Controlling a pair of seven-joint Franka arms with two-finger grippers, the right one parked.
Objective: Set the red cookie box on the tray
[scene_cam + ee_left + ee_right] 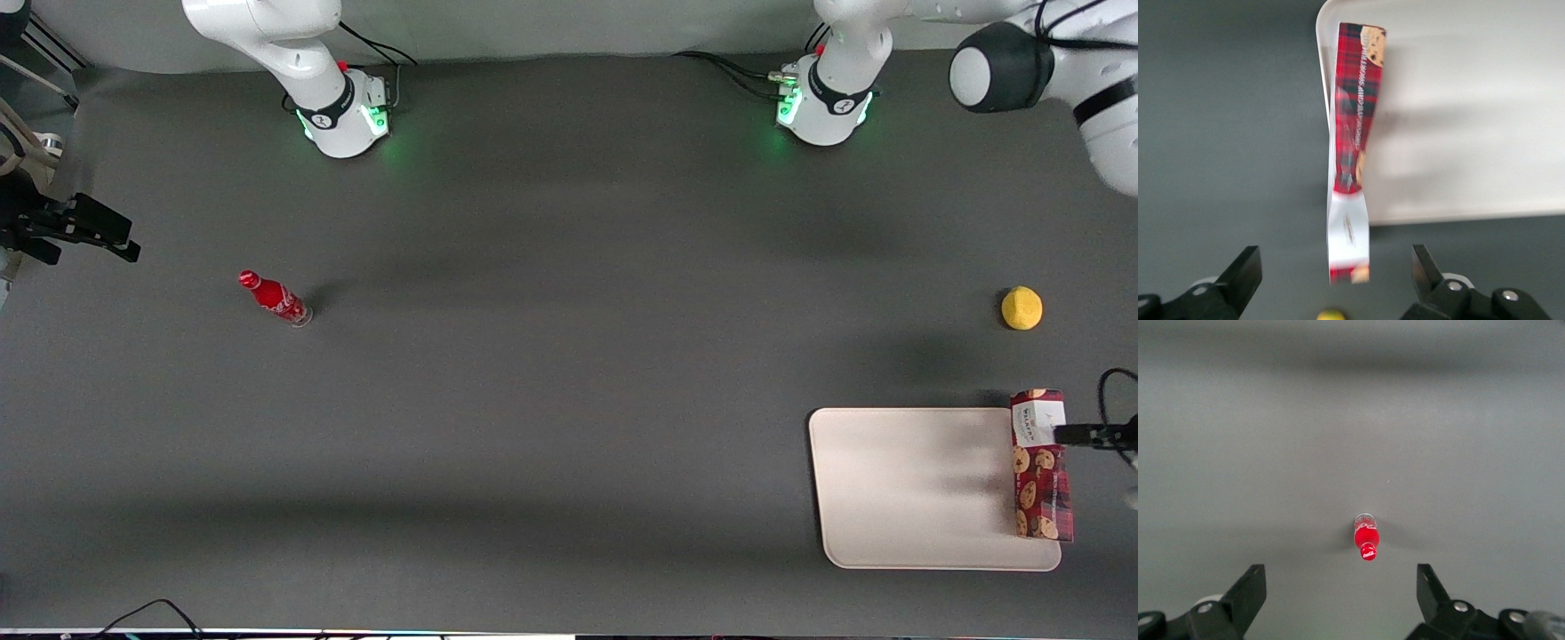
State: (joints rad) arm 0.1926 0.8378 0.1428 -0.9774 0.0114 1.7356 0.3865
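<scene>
**Cookie box lies along the tray's edge, end effector spread wide above it**

Nearest the front camera, the tray [898,484] sits flat on the dark table [533,427] at the working arm's end. The red cookie box [1041,464] lies along the tray's short edge toward that end of the table. Its long axis runs near-to-far from the front camera. The cookie-printed end is nearer the camera; the white-label end points away and overhangs the tray's rim onto the table. The wrist view shows the box [1351,147] standing on a narrow side, following the tray's rim [1511,215], with the rest of the tray's surface bare beside it.

The end effector [1337,273] hangs over the label end, its fingers [1245,270] spread wide on either side of the box and touching nothing. In the front view only a dark part of it [1089,435] shows beside the label.

Farther from the camera, a yellow lemon [1021,308] rests on the table, well apart from the box. Toward the parked arm's end stands a small red bottle [275,299], with broad open table between it and the tray.
</scene>
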